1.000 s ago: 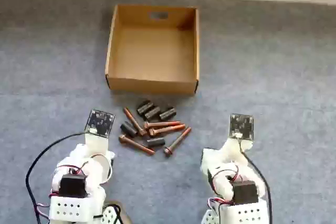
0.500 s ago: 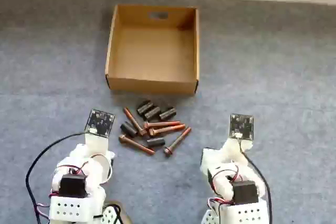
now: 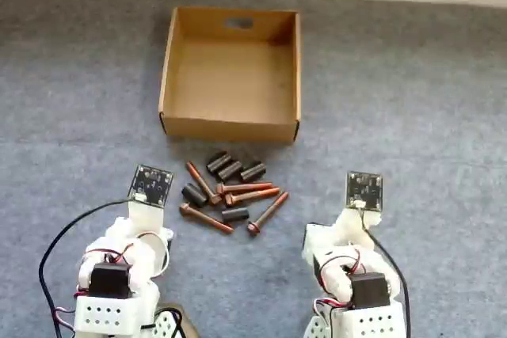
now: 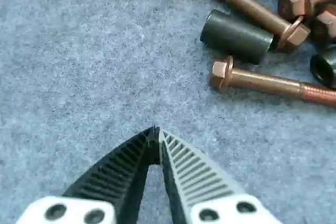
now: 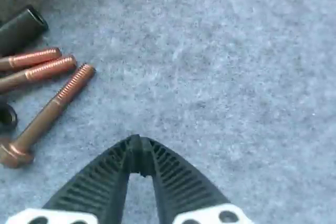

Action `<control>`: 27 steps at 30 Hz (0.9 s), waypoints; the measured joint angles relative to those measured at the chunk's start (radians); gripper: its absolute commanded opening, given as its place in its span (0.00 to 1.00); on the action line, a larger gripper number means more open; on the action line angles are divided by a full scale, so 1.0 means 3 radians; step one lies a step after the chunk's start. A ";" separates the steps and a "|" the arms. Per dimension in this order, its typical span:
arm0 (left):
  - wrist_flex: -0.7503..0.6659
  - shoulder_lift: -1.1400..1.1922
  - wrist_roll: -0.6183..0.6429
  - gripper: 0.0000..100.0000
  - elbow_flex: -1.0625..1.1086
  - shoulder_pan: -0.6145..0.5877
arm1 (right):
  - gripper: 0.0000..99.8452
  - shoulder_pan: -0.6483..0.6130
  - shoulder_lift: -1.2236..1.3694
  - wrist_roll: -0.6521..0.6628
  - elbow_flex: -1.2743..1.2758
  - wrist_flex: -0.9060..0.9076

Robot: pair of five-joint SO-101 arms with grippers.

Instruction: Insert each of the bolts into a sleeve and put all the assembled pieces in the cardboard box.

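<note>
Several copper bolts (image 3: pixel 206 218) and black sleeves (image 3: pixel 230 170) lie loose in a pile on the grey carpet, just in front of the open cardboard box (image 3: pixel 168 69), which has nothing inside. My left gripper (image 4: pixel 156 131) is shut with nothing in it, low over bare carpet a short way from a bolt (image 4: pixel 262 82) and a sleeve (image 4: pixel 236 36). My right gripper (image 5: pixel 137 140) is also shut on nothing, over carpet beside a long bolt (image 5: pixel 47 111), two more bolts (image 5: pixel 31 66) and a sleeve (image 5: pixel 21 27).
The left arm's base (image 3: pixel 115 282) and the right arm's base (image 3: pixel 352 286) stand at the near edge, either side of the pile. Bare grey carpet (image 3: pixel 412 100) spreads to the left and right of the box.
</note>
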 measured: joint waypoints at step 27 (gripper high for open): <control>0.0000 0.0000 0.0000 0.01 0.0000 0.0000 | 0.01 -0.0087 0.0000 0.0000 0.0000 0.0000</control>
